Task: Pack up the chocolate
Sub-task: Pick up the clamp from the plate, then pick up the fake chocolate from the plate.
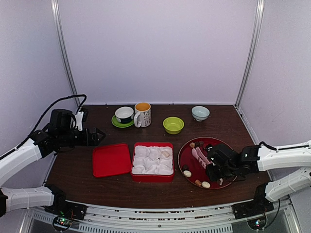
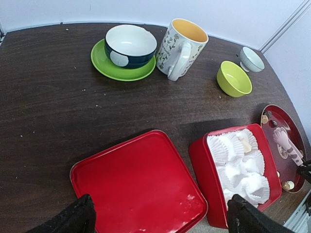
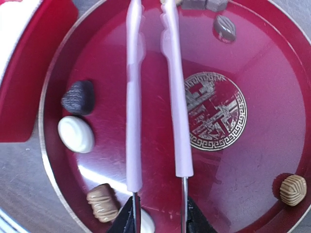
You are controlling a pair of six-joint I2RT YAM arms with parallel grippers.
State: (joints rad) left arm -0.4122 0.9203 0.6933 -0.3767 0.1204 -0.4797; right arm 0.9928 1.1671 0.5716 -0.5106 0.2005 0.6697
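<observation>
The chocolate lies scattered on a round red plate (image 1: pixel 186 156): a dark piece (image 3: pixel 78 97), a white one (image 3: pixel 76 134), a ridged tan one (image 3: pixel 102 202) and a round tan one (image 3: pixel 293 189). The pink-handled tongs (image 3: pixel 133 121) lie across the plate. My right gripper (image 3: pixel 160 218) is over the plate's near side, and its fingers press the tongs' two metal arms from both sides. One pale piece (image 1: pixel 166 153) sits in a paper cup of the red box (image 1: pixel 152 177). My left gripper (image 1: pixel 99 136) hangs open above the red lid (image 2: pixel 141 184), holding nothing.
Along the back stand a dark cup on a green saucer (image 1: pixel 124 115), a patterned mug (image 1: pixel 143 114), a lime bowl (image 1: pixel 173 125) and a pale bowl (image 1: pixel 200 113). White walls close in the table on three sides.
</observation>
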